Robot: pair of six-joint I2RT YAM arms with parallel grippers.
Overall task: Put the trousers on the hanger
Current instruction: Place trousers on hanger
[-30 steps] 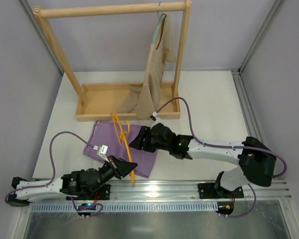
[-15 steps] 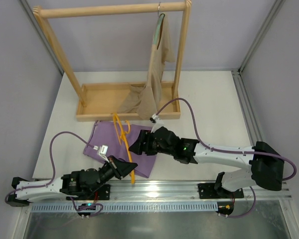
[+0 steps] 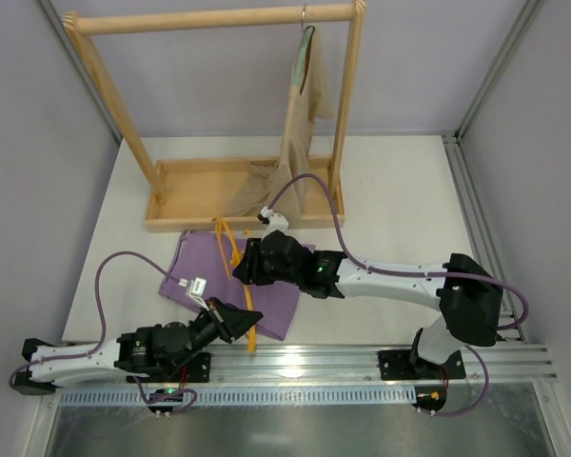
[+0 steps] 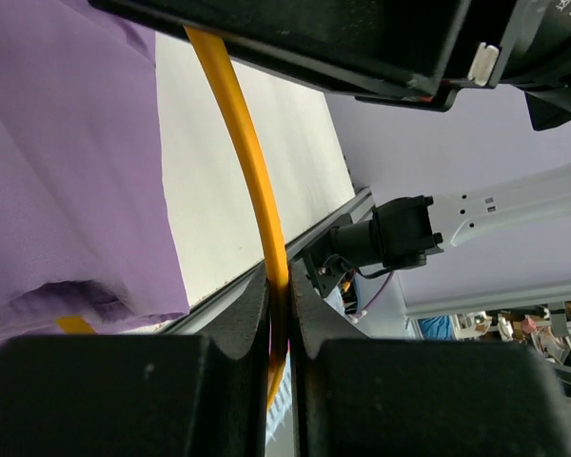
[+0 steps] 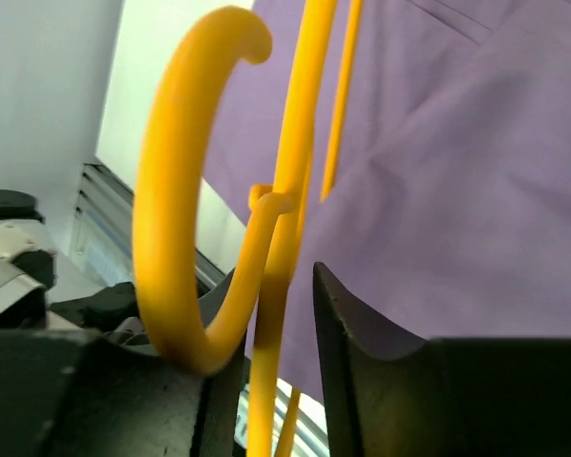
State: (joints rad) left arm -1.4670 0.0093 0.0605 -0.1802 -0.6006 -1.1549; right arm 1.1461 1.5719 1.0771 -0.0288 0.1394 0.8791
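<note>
Entry: orange-yellow hanger (image 3: 250, 309), standing on edge over the lilac trousers (image 3: 205, 271), one arm at each end.

From my station I list: the left gripper (image 3: 236, 322), fingers (image 4: 171, 390) pinched tight on the hanger's sloping shoulder near the table's front edge. The right gripper (image 3: 240, 269) is at the hook end, with its jaws parted on either side of the hanger's neck. In the right wrist view one finger (image 5: 362, 333) stands just clear of the stem, and the hook (image 5: 176, 190) curls over the other. The trousers lie flat and folded on the white table (image 3: 400, 209), just in front of the wooden rack (image 3: 209, 17), and some of the cloth passes over the hanger's lower bar. A beige garment (image 3: 300, 143) hangs from the rack on a grey-green hanger (image 3: 309, 38).
</note>
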